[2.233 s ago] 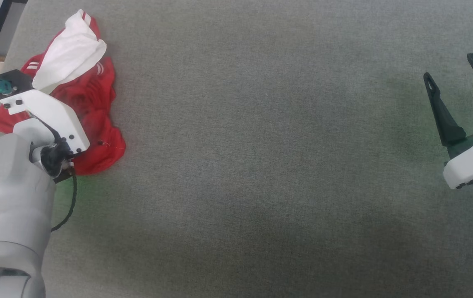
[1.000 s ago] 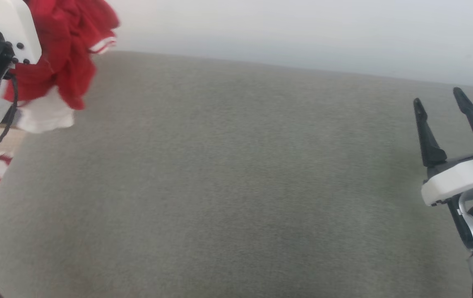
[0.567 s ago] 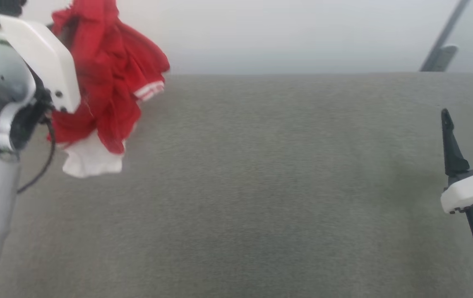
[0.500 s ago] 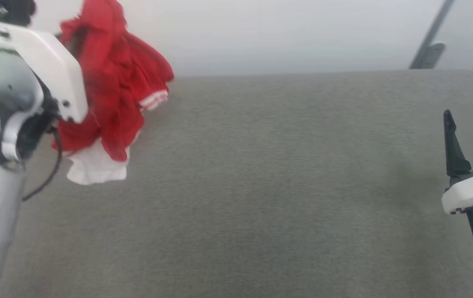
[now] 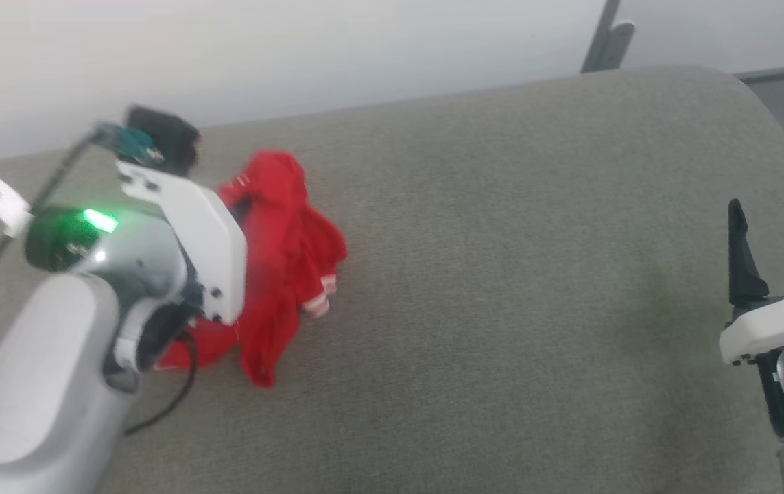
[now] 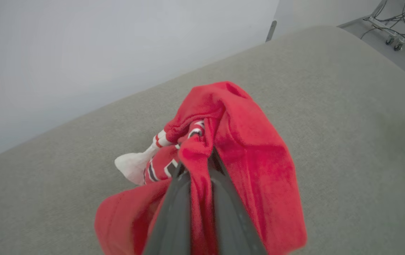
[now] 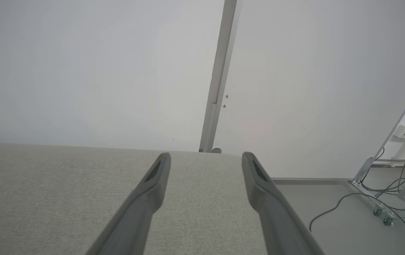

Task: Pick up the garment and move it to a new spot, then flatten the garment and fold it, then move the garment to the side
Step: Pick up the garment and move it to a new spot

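At the left of the grey fabric surface (image 5: 501,288) in head view, the red T-shirt (image 5: 282,254) hangs bunched from the L gripper (image 6: 196,166), right beside the white wrist housing (image 5: 199,247). L wrist view: both dark fingers (image 6: 174,219) are pressed close together w/ a fold of red cloth pinched between them, so narrow and gripping the shirt. A white sleeve (image 6: 131,164) w/ red-striped cuff pokes out beyond the tips, low by the surface; bits of dark, white-edged lettering show next to it. Can't tell if the shirt's bottom folds rest on the surface or hang just above it, as head view is blurred there. Green light (image 5: 93,221) lit on the L wrist. R gripper (image 5: 767,202) is at far right, well apart from the shirt, fingers spread wide w/ nothing between them. R wrist view has them over the surface's far edge, w/ white wall (image 7: 99,71) and grey upright post (image 7: 218,81) beyond.
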Robot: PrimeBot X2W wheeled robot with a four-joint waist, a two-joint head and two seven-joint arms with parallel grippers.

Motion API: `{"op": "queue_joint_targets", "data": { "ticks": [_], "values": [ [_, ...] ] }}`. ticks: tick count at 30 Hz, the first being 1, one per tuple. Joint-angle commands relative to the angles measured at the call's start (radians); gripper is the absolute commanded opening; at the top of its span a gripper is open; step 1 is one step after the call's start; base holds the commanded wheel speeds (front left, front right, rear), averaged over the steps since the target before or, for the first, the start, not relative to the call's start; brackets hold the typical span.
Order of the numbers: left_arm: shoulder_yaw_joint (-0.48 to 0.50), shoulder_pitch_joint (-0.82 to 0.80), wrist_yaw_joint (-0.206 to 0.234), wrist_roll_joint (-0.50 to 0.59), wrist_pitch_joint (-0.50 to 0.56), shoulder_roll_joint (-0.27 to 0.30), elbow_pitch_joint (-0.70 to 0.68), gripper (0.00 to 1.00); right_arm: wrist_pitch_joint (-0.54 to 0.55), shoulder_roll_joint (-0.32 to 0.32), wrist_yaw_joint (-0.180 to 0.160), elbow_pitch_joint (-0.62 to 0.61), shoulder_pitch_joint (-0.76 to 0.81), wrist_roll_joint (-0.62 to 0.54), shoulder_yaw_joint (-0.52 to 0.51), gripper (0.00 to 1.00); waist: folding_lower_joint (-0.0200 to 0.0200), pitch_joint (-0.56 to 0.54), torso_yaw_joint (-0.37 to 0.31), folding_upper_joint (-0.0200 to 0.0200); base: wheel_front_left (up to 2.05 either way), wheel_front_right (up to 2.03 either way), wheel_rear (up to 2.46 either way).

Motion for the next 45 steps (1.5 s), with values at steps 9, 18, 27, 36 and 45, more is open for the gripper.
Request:
{"op": "queue_joint_targets", "data": {
  "ticks": [9, 18, 27, 36, 45],
  "values": [
    [-0.065, 0.087, -0.014, -0.021, -0.020, -0.059, 0.177, 0.00, -0.018, 0.036, -0.001, 0.044, -0.016, 0.005, 0.023, 1.00, 0.0000, 0.026, -0.054, 0.0000, 0.00, 0.00, 0.00],
    [-0.104, 0.107, -0.065, -0.046, -0.053, -0.105, 0.431, 0.00, -0.018, 0.051, -0.001, 0.056, -0.012, 0.021, 0.064, 1.00, 0.0000, 0.011, -0.061, 0.0000, 0.00, 0.00, 0.00],
    [-0.099, 0.069, -0.116, -0.058, -0.145, -0.123, 0.517, 1.00, -0.019, 0.041, -0.001, 0.059, 0.004, 0.031, 0.090, 1.00, 0.0000, -0.029, -0.030, 0.0000, 0.00, 0.00, 0.00],
    [-0.054, 0.107, -0.121, -0.043, -0.298, -0.086, 0.438, 1.00, -0.019, 0.030, -0.001, 0.042, 0.028, 0.037, 0.117, 1.00, 0.0000, -0.075, 0.013, 0.0000, 0.00, 0.00, 0.00],
    [0.060, 0.247, -0.077, -0.031, -0.527, 0.002, 0.275, 1.00, -0.019, 0.024, -0.001, -0.002, 0.068, 0.030, 0.139, 1.00, 0.0000, -0.112, 0.051, 0.0000, 0.00, 0.00, 0.00]
  ]
}}
